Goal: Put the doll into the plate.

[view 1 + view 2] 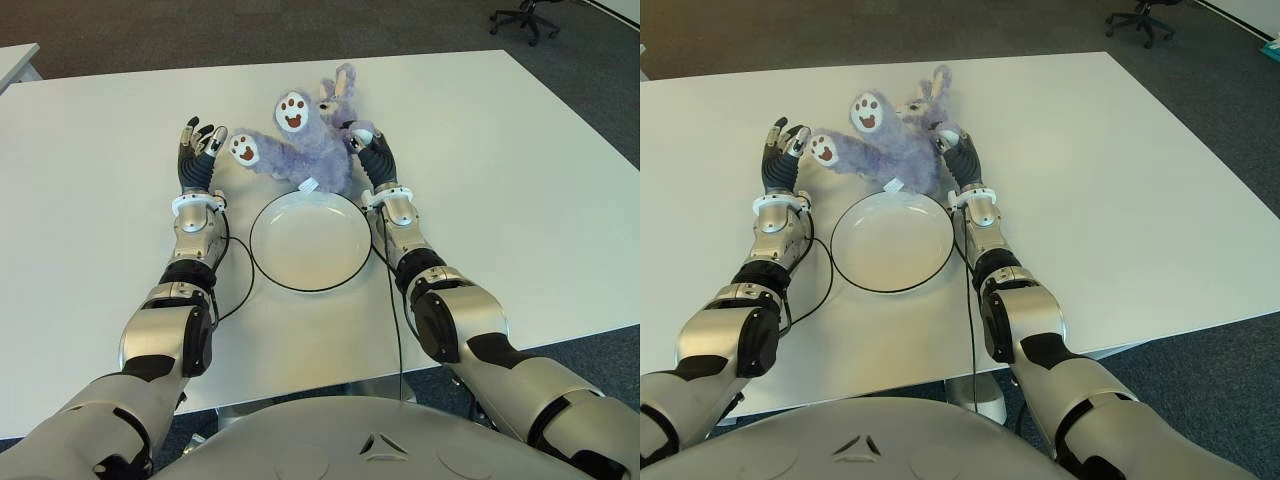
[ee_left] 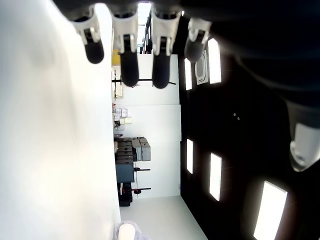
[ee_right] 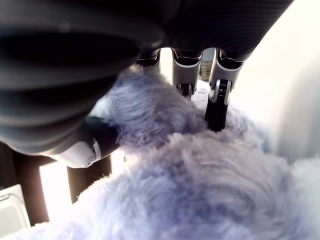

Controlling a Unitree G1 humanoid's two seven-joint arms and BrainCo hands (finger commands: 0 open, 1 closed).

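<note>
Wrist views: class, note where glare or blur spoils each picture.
Left wrist view: the table is washed out white beside dark fingers. Right wrist view: bright glare at one edge, and the doll fur is soft, too close for focus.

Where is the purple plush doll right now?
The purple plush bunny doll lies on the white table just beyond the white plate, right hand gripping it, left hand open beside its foot.

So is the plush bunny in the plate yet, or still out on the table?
Out. The plush bunny lies on the table just beyond the empty plate; right hand is on it, left hand open beside its foot.
</note>
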